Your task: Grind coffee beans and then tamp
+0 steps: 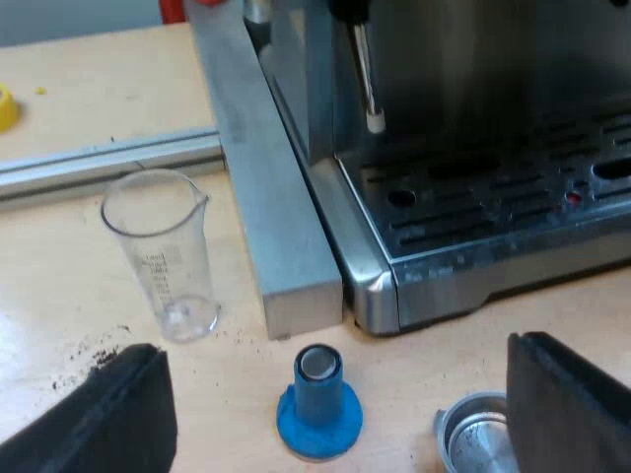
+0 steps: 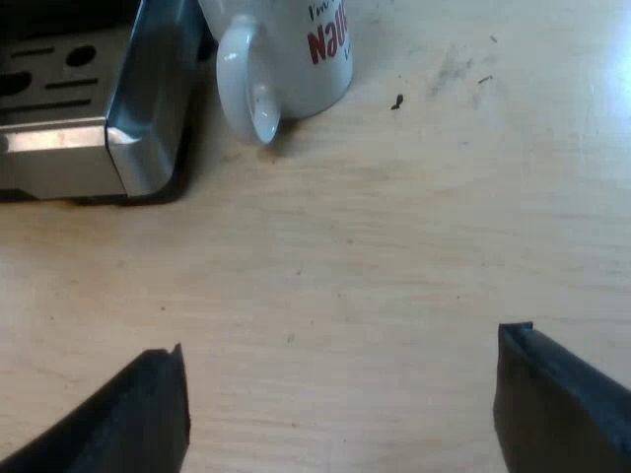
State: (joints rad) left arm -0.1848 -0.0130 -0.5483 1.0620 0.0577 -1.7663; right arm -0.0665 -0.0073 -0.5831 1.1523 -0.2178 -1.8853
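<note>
A blue tamper [image 1: 318, 406] stands upright on the wooden table, between the fingers of my left gripper [image 1: 340, 409], which is open above the table. Beside the tamper lies the metal holder [image 1: 477, 436], its empty basket partly hidden by one finger. A clear measuring glass [image 1: 163, 253] stands empty near the machine's corner. The espresso machine [image 1: 473, 197] shows its drip tray and steam wand [image 1: 366, 74]. My right gripper [image 2: 340, 404] is open over bare table, short of a white mug [image 2: 286, 54] with red lettering that stands by the espresso machine's corner [image 2: 138, 148].
A metal rail [image 1: 261, 168] runs along the machine's side, with a second rail [image 1: 99, 160] branching off behind the glass. Dark coffee grounds [image 1: 94, 360] are scattered near the glass. A yellow object [image 1: 6, 106] lies far off on the table.
</note>
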